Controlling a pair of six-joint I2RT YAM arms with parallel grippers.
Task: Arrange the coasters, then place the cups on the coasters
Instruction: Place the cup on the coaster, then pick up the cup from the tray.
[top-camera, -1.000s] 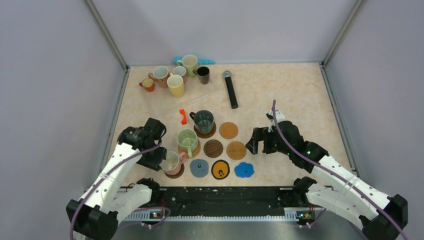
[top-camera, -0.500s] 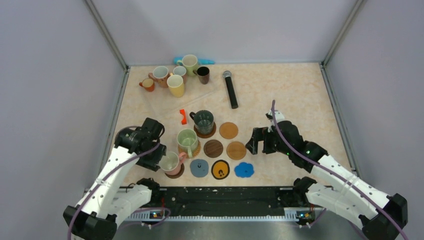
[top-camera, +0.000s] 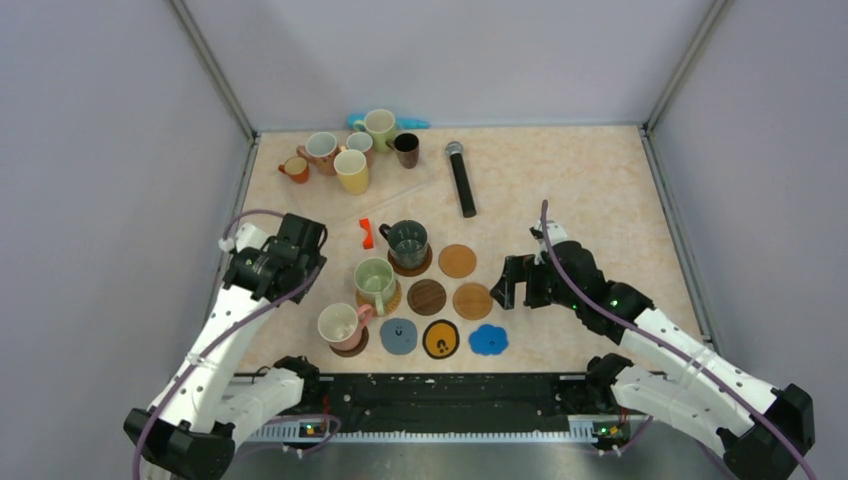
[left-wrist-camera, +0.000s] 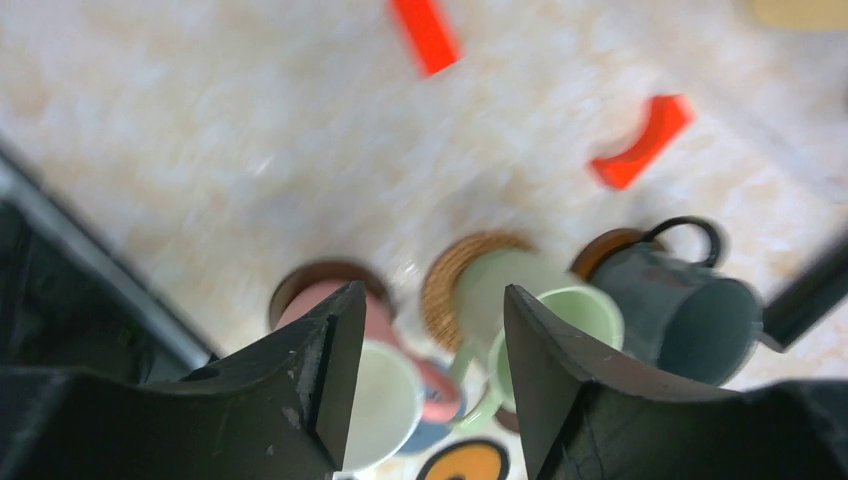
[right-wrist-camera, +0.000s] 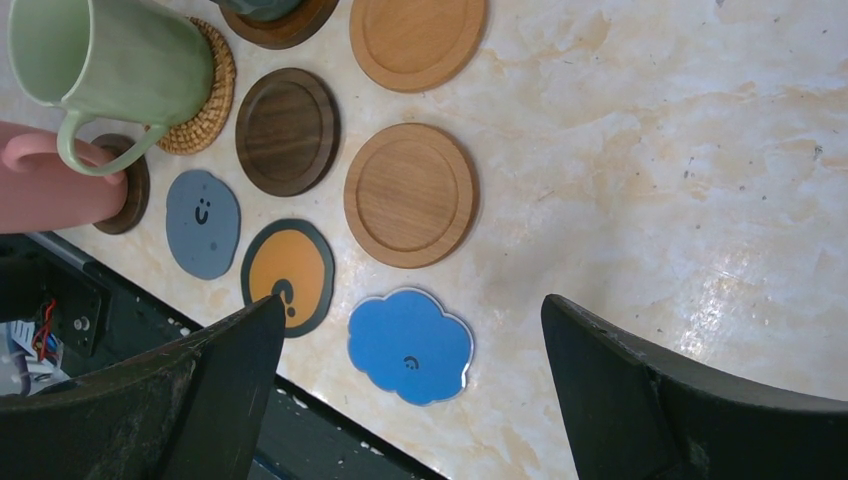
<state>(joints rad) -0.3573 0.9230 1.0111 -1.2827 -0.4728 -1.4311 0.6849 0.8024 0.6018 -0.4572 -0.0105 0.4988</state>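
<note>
Cup (left-wrist-camera: 385, 395), pink, blurry, partly hidden behind L gripper (left-wrist-camera: 432, 295).

cups (right-wrist-camera: 110, 55) glossy ceramic | coasters (right-wrist-camera: 410, 195) mostly matt wood | table (right-wrist-camera: 650, 150) polished marble-look

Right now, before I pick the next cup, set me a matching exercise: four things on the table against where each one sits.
1 pink mug
2 pale green mug
3 blue cloud-shaped coaster
4 microphone

A lying straight on the table
B on the woven coaster
C near row, right end, nothing on it
D on the dark coaster, near row, left end

Pairs: 1-D, 2-B, 3-C, 4-A.
</note>
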